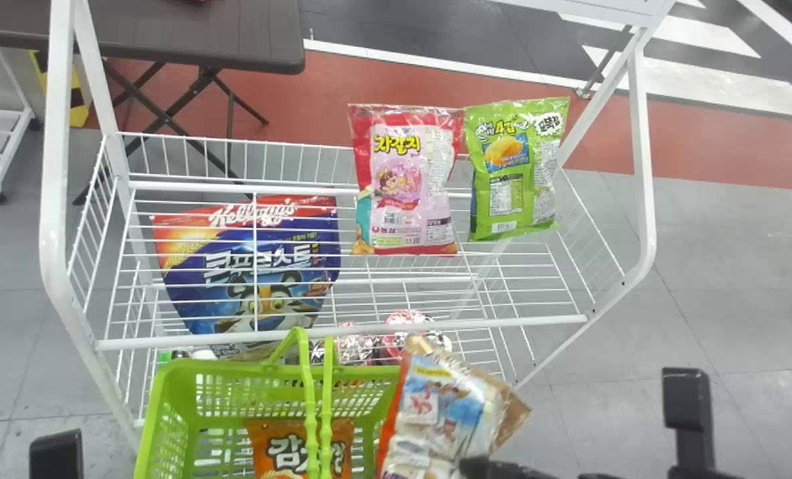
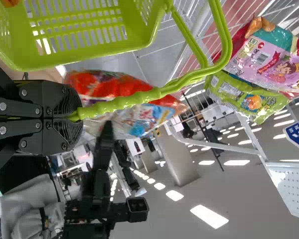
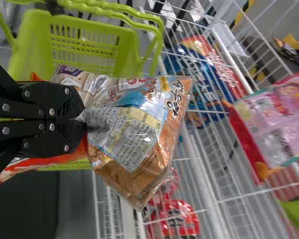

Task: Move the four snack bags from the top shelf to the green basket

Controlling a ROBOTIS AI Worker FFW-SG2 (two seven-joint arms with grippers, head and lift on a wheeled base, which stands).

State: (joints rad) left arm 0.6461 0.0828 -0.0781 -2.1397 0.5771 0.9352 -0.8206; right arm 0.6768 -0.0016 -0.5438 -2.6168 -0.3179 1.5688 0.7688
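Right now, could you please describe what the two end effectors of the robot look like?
Both the left end effector and the right end effector are black, with plate-like links and round, silvery screw heads. Fine curved ridges mark the left one's fingers.

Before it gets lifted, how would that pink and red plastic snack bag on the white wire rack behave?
The pink and red plastic snack bag is probably light for its size, as it looks puffed like a pillow. Its wrinkled film should crumple when pinched, and its shiny surface may prove slippery.
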